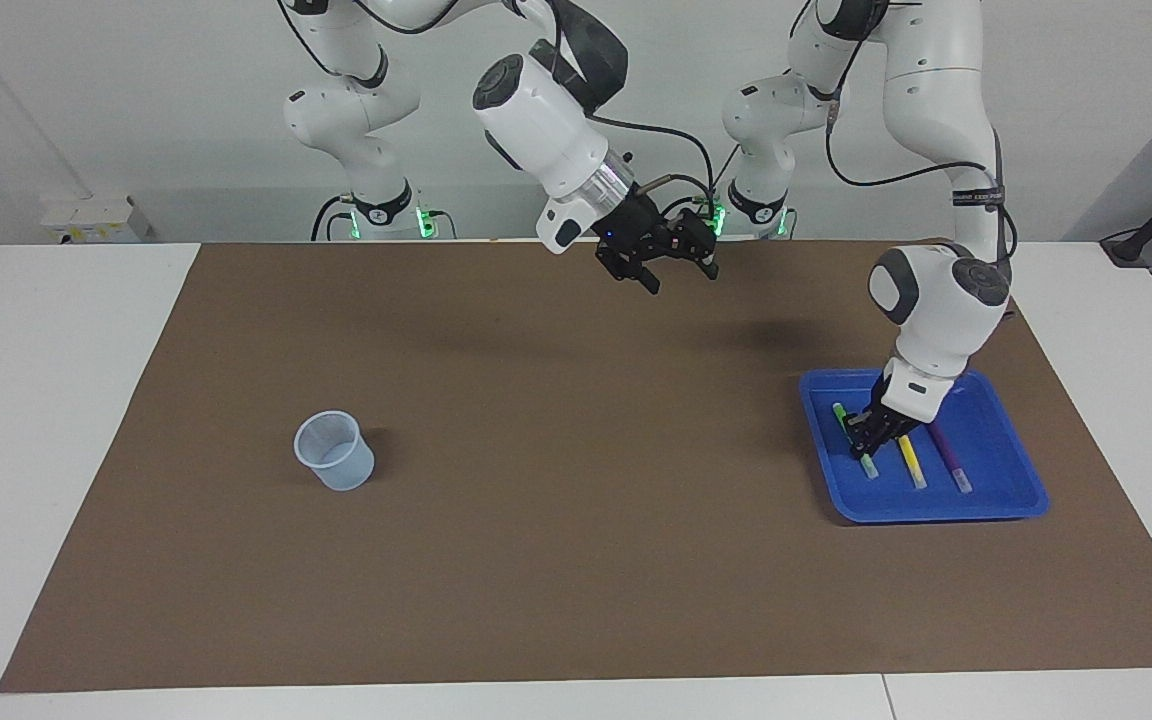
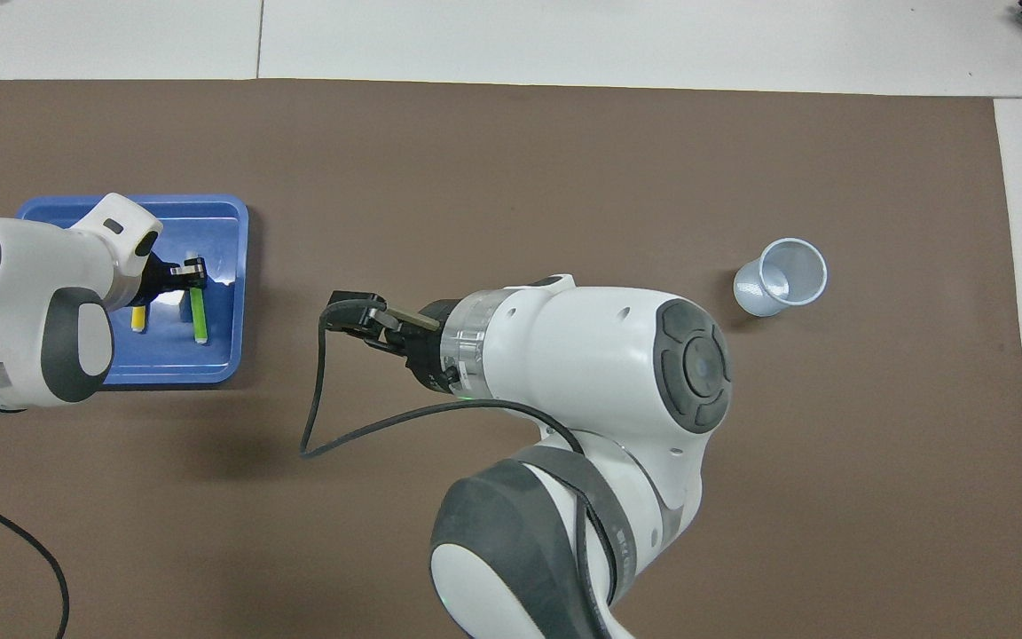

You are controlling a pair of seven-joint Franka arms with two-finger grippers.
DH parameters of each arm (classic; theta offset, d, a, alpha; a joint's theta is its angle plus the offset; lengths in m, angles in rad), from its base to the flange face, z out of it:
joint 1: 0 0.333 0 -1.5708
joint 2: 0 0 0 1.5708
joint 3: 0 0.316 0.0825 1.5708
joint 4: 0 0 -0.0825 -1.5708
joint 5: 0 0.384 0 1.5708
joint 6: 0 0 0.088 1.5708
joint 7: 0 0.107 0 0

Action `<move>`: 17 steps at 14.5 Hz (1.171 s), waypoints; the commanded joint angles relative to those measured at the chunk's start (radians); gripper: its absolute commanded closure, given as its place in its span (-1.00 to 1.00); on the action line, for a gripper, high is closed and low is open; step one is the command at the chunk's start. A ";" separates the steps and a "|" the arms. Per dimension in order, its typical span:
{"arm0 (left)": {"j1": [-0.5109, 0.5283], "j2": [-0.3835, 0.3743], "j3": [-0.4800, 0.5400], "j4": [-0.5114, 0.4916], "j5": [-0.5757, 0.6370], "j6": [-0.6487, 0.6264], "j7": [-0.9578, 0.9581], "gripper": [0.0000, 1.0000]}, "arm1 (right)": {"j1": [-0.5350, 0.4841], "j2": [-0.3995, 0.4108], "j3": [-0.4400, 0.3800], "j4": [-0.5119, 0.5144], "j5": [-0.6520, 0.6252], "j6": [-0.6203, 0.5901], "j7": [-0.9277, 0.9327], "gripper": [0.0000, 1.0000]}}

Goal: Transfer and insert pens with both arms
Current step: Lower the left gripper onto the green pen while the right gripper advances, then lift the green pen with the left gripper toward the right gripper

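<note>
Three pens lie side by side in a blue tray (image 1: 936, 514) (image 2: 242, 293) at the left arm's end of the table. My left gripper (image 1: 866, 436) (image 2: 190, 272) is down in the tray, shut on the green pen (image 1: 839, 411) (image 2: 200, 318) near one end. Beside it lie the yellow pen (image 1: 913, 468) (image 2: 137, 318) and the purple pen (image 1: 953, 468); in the overhead view the left arm hides the purple one. My right gripper (image 1: 681, 275) (image 2: 344, 313) hangs open and holds nothing, over the brown mat (image 1: 576, 560) between the tray and the table's middle.
A pale translucent cup (image 1: 334, 464) (image 2: 782, 277) stands upright on the mat toward the right arm's end. The right arm's black cable (image 2: 316, 417) loops below its wrist. White table borders the mat.
</note>
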 commanded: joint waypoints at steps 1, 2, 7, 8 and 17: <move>0.004 0.016 0.004 0.070 -0.001 -0.098 -0.011 1.00 | -0.008 -0.026 0.005 -0.033 0.007 0.007 -0.024 -1.00; 0.011 0.017 0.004 0.105 -0.007 -0.150 -0.017 1.00 | -0.008 -0.026 0.005 -0.033 0.007 0.007 -0.024 -1.00; 0.037 0.034 0.004 0.225 -0.092 -0.305 -0.100 1.00 | -0.008 -0.023 0.006 -0.022 0.014 0.012 0.008 -1.00; 0.034 0.031 0.004 0.248 -0.138 -0.360 -0.137 1.00 | -0.005 -0.020 0.006 -0.016 0.017 0.018 0.043 -1.00; -0.088 -0.032 -0.026 0.328 -0.433 -0.637 -0.813 1.00 | -0.034 -0.006 0.002 -0.019 0.005 0.029 -0.065 -1.00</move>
